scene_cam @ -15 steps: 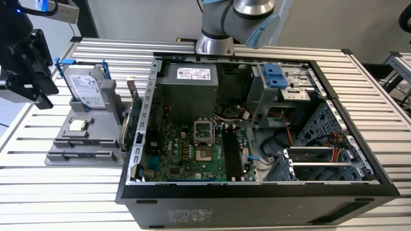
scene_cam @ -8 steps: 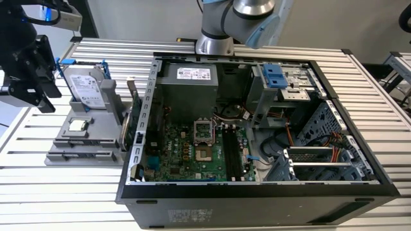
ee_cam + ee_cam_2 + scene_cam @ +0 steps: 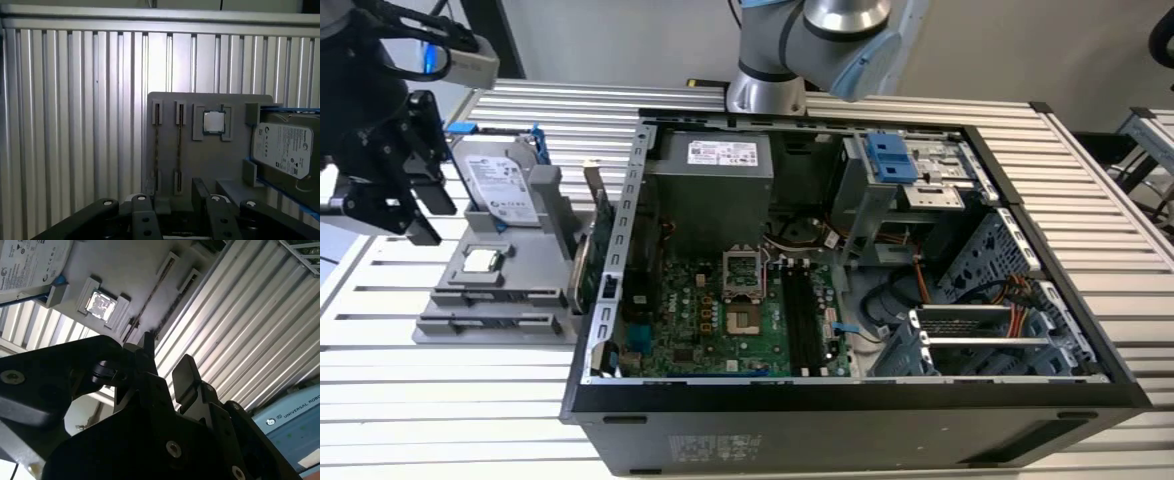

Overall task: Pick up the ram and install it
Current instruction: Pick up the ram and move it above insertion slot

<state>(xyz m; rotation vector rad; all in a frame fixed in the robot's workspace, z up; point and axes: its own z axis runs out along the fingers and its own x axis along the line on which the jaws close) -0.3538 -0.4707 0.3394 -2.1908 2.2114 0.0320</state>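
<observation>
Black two-fingered gripper is hanging above a ribbed aluminium table. Its fingers are standing wide apart and holding nothing, as both wrist views are showing. Ahead of the fingertips, and apart from them, a flat grey plastic holder tray is lying on the table. The ram, a long thin dark-green circuit-board stick seen edge-on, is standing in a slot of that tray, close to the line of the gap between the fingers. A second like stick is standing just beside it. Further along the tray from the gripper, a square silver processor chip is sitting in its recess. Beyond that, a silver hard drive with blue rails is resting. Past the tray, well apart from the gripper, a black open computer case is lying with a big green motherboard inside.
</observation>
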